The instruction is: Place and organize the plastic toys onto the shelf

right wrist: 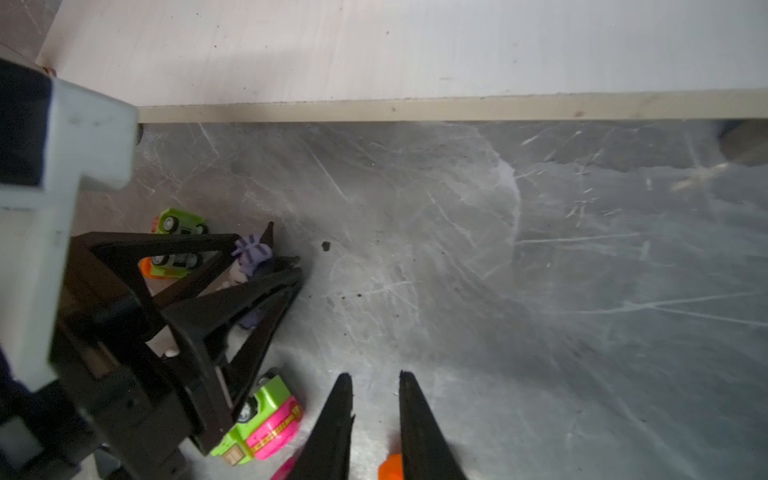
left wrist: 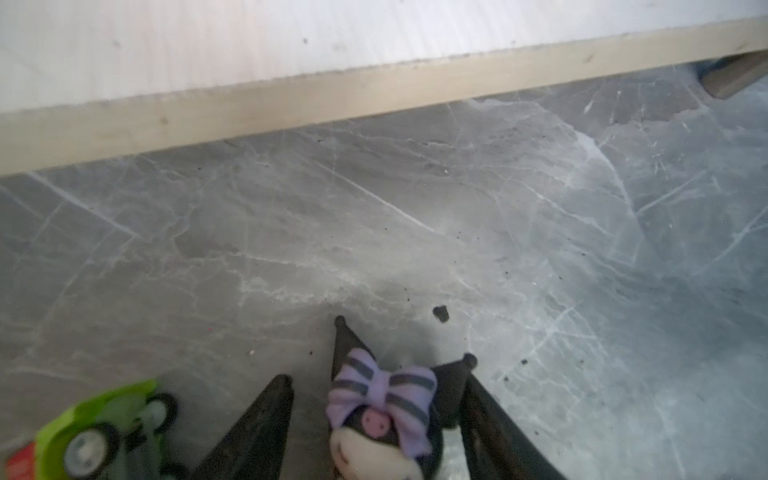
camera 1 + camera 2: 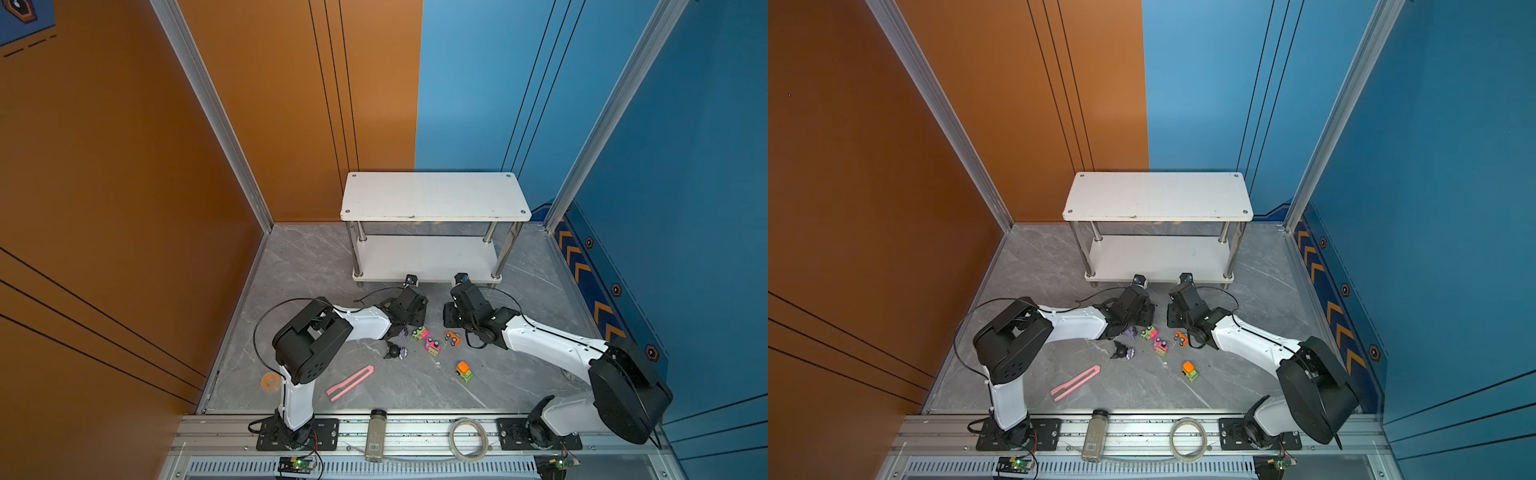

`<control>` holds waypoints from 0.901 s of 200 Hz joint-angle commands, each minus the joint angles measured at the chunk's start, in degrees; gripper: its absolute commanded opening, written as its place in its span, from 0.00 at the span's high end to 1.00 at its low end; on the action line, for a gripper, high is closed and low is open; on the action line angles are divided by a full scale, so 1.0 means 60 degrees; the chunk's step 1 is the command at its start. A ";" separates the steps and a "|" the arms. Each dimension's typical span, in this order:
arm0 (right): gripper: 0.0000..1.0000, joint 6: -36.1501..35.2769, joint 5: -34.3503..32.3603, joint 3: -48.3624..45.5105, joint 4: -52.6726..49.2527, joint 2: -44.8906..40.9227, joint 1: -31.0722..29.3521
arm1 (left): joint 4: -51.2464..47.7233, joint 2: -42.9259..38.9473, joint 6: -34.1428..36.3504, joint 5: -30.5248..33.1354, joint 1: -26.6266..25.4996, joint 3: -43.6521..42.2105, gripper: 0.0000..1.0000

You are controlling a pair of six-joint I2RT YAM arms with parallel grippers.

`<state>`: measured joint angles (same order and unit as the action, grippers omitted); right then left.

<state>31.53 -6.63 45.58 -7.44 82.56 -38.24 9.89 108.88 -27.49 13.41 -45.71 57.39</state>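
The white two-tier shelf (image 3: 434, 195) stands at the back, with both tiers bare. My left gripper (image 2: 376, 378) is low on the floor in front of its lower board (image 2: 291, 95). It is open around a purple-bowed figurine (image 2: 382, 399): one finger touches a black ear and a gap shows on the other side. My right gripper (image 1: 376, 380) is beside it, open only narrowly, with bare floor between the tips. An orange car (image 3: 453, 338) lies under its fingers. A second figurine (image 3: 395, 351) and other cars (image 3: 420, 333) (image 3: 432, 345) (image 3: 463, 371) lie scattered nearby.
A long pink strip (image 3: 350, 382) lies front left, with an orange tape roll (image 3: 270, 380) near the left arm's base. A grey bottle (image 3: 376, 434) and a coiled tube (image 3: 468, 438) rest on the front rail. Orange and blue walls enclose the grey marble floor.
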 commanded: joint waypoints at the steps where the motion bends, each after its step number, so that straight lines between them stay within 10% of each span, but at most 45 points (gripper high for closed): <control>1: 0.73 -0.0155 0.0367 0.0531 -0.0078 0.0482 -0.0214 | 0.0101 -0.0243 -0.0017 -0.0109 0.0012 -0.0317 0.31; 44: 0.70 -0.0128 0.0929 0.1276 -0.0036 0.1435 -0.0248 | 0.0189 -0.1920 -0.0066 -0.0021 0.0472 -0.1011 0.27; 83: 1.00 -0.0004 0.1542 0.1820 0.0186 0.2135 -0.0607 | 0.0103 -0.3555 0.0082 0.0163 0.0982 -0.1559 0.26; 180: 1.00 0.0488 0.1222 0.2338 -0.0433 0.3247 -0.0626 | -0.0421 -0.4873 -0.0059 0.0555 0.1701 -0.2177 0.27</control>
<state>33.15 1.93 57.32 -7.18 99.94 -42.37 9.15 81.19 -27.51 15.25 -36.23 45.30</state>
